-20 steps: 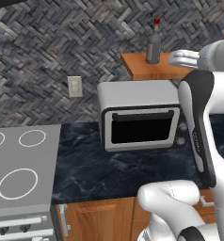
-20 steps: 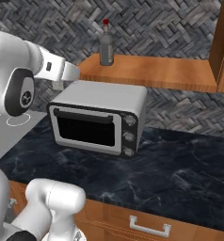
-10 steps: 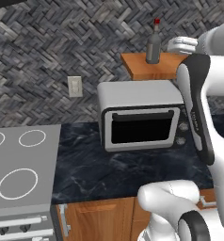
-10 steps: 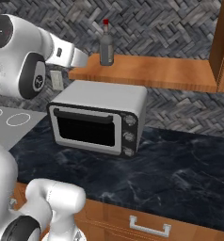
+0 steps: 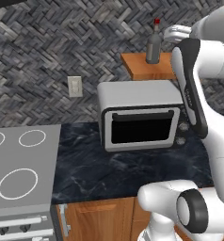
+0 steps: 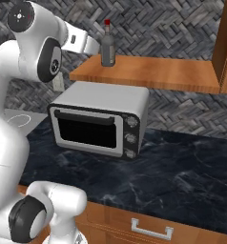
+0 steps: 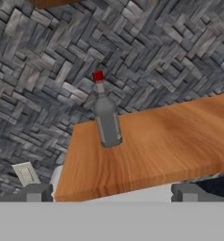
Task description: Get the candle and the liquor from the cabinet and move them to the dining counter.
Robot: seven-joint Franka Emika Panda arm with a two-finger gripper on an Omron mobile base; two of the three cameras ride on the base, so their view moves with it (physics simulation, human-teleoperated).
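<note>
Liquor bottle [image 7: 106, 121] with red cap, no readable label, upright on cabinet shelf [image 7: 170, 141], gripper [image 7: 111, 192] fingers spread wide, apart from it.

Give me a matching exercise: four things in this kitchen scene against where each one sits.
Things:
1. liquor
2. toaster oven
3. wall outlet
4. stove

Places:
A. on the tiled wall, left of the oven
B. on the dark marble counter
C. upright on the cabinet shelf
D. beside the counter's left end

Pairs: 1-C, 2-B, 3-A, 4-D
</note>
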